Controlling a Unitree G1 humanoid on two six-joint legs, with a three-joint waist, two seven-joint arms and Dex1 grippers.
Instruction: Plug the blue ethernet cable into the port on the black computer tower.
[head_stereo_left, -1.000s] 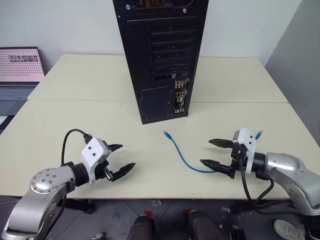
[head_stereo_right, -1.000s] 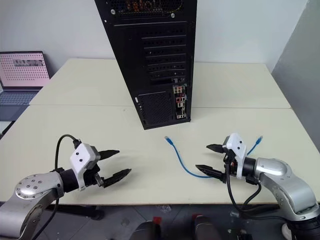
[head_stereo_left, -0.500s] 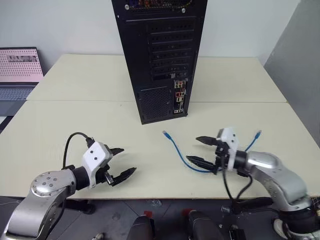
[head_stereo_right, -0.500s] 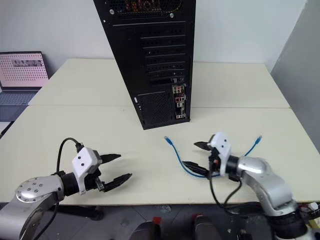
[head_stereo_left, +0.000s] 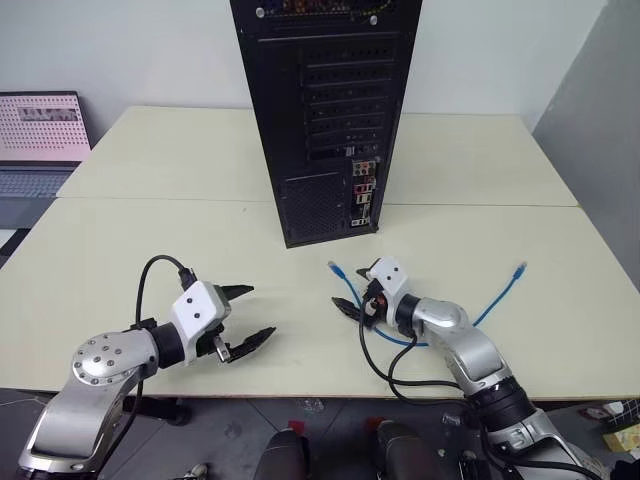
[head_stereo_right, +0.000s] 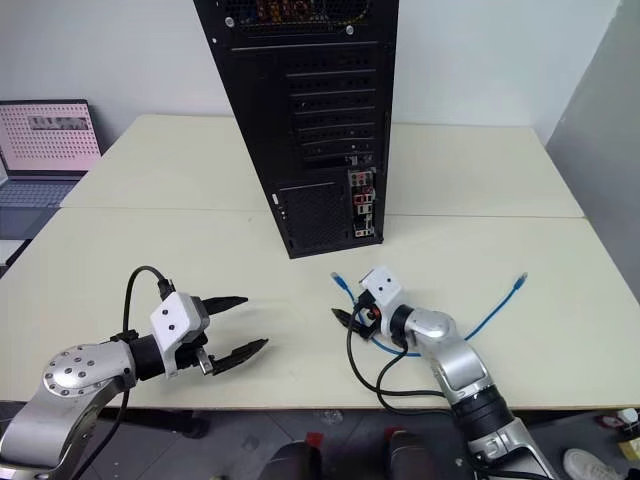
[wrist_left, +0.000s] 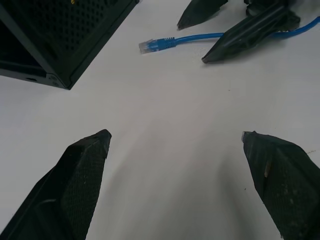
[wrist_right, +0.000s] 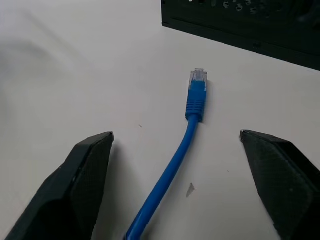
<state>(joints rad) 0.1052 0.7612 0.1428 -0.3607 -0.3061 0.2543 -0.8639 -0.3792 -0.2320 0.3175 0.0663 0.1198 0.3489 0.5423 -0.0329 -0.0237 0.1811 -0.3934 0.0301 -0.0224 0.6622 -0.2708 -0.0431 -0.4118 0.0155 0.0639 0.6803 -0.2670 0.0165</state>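
Note:
The black computer tower stands upright at the table's middle, its rear toward me, with a strip of coloured ports at the lower right. The blue ethernet cable lies on the table in front of it in a shallow curve. Its near plug points toward the tower, and its other plug lies to the right. My right gripper is open low over the table, and the cable just behind the near plug runs between its fingers. My left gripper is open and empty to the left.
An open laptop sits off the table's far left. A seam crosses the cream table just behind the tower's base. A grey panel stands at the right. The right arm's black cables loop near the front edge.
My right gripper has swung left and forward along the cable, from its bend to just behind the near plug. The left gripper has stayed where it was.

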